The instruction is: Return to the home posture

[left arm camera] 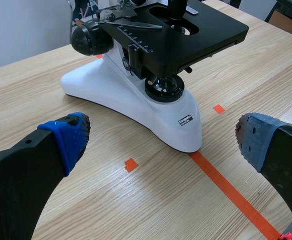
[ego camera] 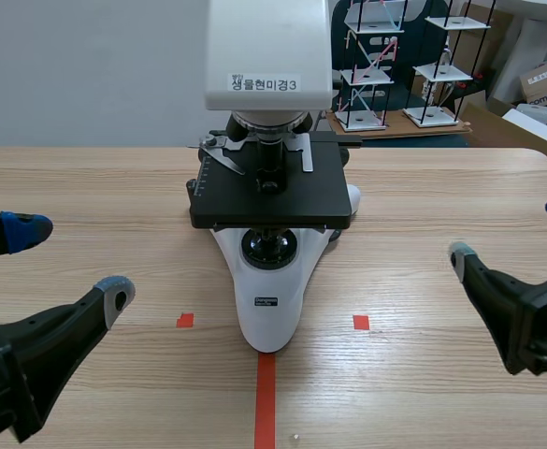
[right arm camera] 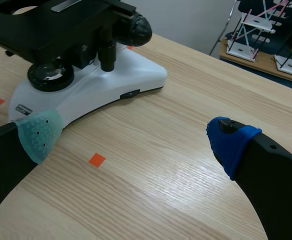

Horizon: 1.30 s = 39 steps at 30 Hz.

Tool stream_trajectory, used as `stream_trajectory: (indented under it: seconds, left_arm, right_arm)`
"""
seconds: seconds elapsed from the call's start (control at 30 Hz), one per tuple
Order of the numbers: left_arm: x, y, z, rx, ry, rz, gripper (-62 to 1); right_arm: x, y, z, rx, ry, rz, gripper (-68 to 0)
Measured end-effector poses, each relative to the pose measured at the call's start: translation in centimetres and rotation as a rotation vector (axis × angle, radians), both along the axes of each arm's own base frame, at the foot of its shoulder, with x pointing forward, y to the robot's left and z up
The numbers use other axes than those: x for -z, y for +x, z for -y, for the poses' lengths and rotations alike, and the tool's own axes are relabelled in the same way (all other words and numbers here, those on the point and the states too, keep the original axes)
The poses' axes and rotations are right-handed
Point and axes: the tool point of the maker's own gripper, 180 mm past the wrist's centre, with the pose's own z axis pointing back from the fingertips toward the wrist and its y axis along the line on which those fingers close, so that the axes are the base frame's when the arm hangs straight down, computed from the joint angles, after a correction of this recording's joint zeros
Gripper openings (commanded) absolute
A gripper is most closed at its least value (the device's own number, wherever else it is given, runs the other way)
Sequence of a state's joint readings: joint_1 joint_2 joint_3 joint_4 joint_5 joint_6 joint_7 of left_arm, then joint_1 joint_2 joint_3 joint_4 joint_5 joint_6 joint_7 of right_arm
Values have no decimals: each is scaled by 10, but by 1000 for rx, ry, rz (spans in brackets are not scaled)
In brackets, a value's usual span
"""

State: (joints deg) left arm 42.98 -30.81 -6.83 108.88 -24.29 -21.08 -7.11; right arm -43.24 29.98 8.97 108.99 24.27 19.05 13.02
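We have both grippers low over the table (ego camera: 423, 187), close to its near edge, one on each side of the microscope (ego camera: 271, 201). The microscope stands midway between the table's left and right edges. Its long axis runs from near edge to far edge, in line with the orange-red tape line (ego camera: 266, 402), and its white foot (ego camera: 268, 299) points at us.

The left gripper (ego camera: 67, 262) has its fingers spread wide with nothing between them. In its wrist view the microscope's foot lies ahead of the fingers and apart from them. The right gripper (ego camera: 509, 232) is spread just as wide and also holds nothing, with the microscope ahead of it and to its inner side, well apart.

So the microscope lies inward and forward from each hand, and neither hand is clearly nearer. We judge that the way home leads back and outward, away from the microscope, so nothing should block either arm. We should only take care not to swing either arm inward toward the stage knobs (left arm camera: 86, 39).
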Motion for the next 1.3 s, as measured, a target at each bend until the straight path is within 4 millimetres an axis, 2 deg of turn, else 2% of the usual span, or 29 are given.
stream_trajectory:
  seconds: [0.2, 1.3]
  left_arm:
    - [0, 0, 0, 0, 0, 0, 11]
    - [0, 0, 0, 0, 0, 0, 11]
  right_arm:
    - [-6, -6, -10, -30, 0, 3, -33]
    - [-6, -6, -10, -30, -1, 1, -33]
